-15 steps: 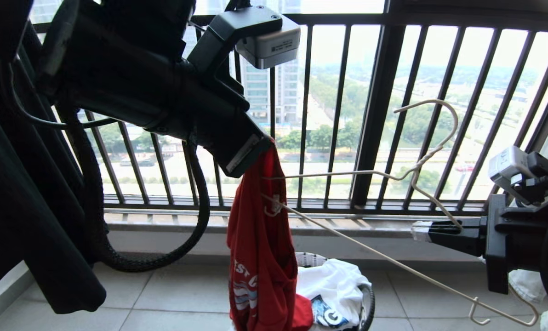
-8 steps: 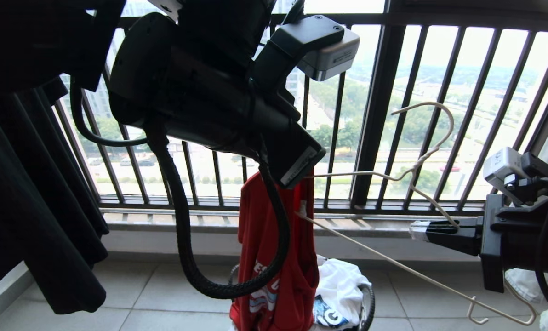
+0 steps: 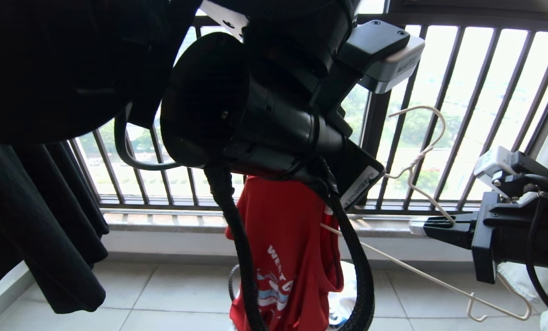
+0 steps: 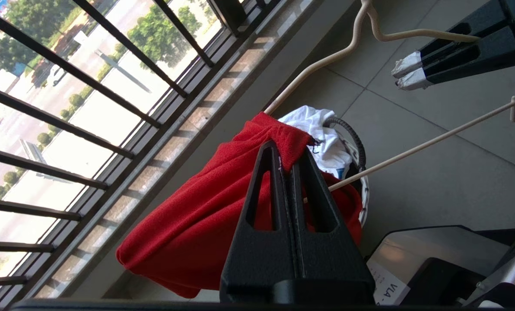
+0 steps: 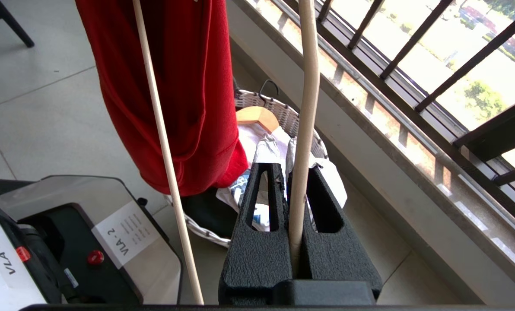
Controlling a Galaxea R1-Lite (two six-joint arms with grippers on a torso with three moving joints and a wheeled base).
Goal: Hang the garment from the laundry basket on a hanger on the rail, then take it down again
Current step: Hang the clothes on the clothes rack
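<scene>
The red garment (image 3: 283, 257) hangs in mid-air over the laundry basket (image 4: 361, 147), with the white print facing me. My left gripper (image 4: 283, 147) is shut on a bunched fold at its top edge. The big black left arm hides the top of the garment in the head view. My right gripper (image 3: 416, 226) is shut on the cream wire hanger (image 3: 421, 156) just under its hook and holds it out sideways. The hanger's far end goes into the red cloth (image 4: 188, 216); its near end hangs low on the right. The rail is out of view.
A black railing (image 3: 439, 92) of vertical bars and a stone ledge (image 3: 163, 220) run across behind. A black garment (image 3: 35, 230) hangs at the left. The basket (image 5: 279, 112) holds white clothes (image 4: 322, 129) and a wooden hanger (image 5: 257, 117). My base (image 5: 67, 242) is close below.
My left arm has swung right and nearer the camera, carrying the red garment toward and over the hanger's far end. The right gripper and hanger have barely moved.
</scene>
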